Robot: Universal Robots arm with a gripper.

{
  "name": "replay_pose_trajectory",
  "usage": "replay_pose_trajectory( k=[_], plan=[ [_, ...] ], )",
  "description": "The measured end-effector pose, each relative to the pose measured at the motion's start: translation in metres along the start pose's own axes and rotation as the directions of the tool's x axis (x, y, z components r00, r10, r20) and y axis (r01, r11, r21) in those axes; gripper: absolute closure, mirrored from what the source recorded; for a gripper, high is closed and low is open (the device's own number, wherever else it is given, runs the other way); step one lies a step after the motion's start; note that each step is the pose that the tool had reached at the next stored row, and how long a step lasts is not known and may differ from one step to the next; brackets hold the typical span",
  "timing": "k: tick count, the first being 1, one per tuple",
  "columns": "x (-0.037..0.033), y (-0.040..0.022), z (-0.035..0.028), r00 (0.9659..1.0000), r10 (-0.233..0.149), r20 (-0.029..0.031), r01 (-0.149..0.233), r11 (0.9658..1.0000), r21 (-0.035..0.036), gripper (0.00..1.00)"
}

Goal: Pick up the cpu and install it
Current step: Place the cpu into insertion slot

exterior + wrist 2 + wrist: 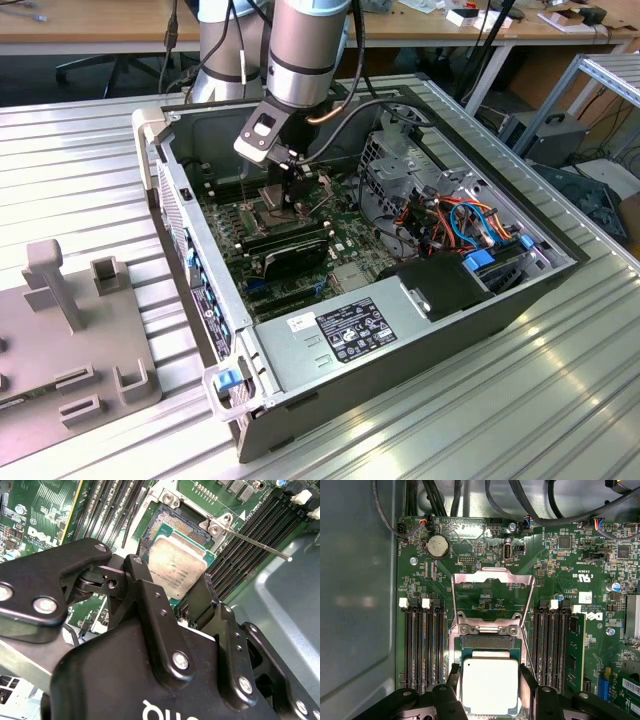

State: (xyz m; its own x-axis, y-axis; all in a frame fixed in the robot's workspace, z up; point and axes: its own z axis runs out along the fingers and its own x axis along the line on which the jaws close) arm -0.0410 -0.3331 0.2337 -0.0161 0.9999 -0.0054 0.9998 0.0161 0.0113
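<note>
Cpu [490, 685] held just above the open socket [487, 641] on the motherboard.
The gripper [172, 577] has its jaws closed on the chip's opposite edges. The chip covers only part of the socket, so a tilted or offset descent would likely bend the exposed pins.

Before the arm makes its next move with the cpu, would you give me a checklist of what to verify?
1. Grip: the gripper's fingers clamp two opposite edges of the cpu: ok.
2. Frame hinged open, away from the socket: ok.
3. Lever swung aside, clear of the cpu: ok.
4. Cpu edges parallel to the socket's, in the first wrist view: ok.
5. Cpu centred over the socket; a strip of contacts shows past one edge: cannot tell.
6. Gap between cpu and socket: cannot tell.
</note>
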Motion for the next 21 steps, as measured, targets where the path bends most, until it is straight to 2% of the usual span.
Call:
replay_pose_trajectory(
  k=[7, 11, 16, 21],
  plan=[
    [0.0001, 0.0000, 0.0009, 1.0000, 0.000, -0.0006, 0.000, 1.0000, -0.0003, 0.45],
    [0.0001, -0.0001, 0.0107, 1.0000, 0.000, 0.0000, 0.000, 1.0000, 0.0001, 0.45],
    [0.0001, -0.0002, 0.0182, 1.0000, 0.000, -0.0002, 0.000, 1.0000, 0.0000, 0.45],
    [0.0001, -0.0002, 0.0197, 1.0000, -0.008, 0.0002, 0.008, 1.0000, 0.0000, 0.45]
  ],
)
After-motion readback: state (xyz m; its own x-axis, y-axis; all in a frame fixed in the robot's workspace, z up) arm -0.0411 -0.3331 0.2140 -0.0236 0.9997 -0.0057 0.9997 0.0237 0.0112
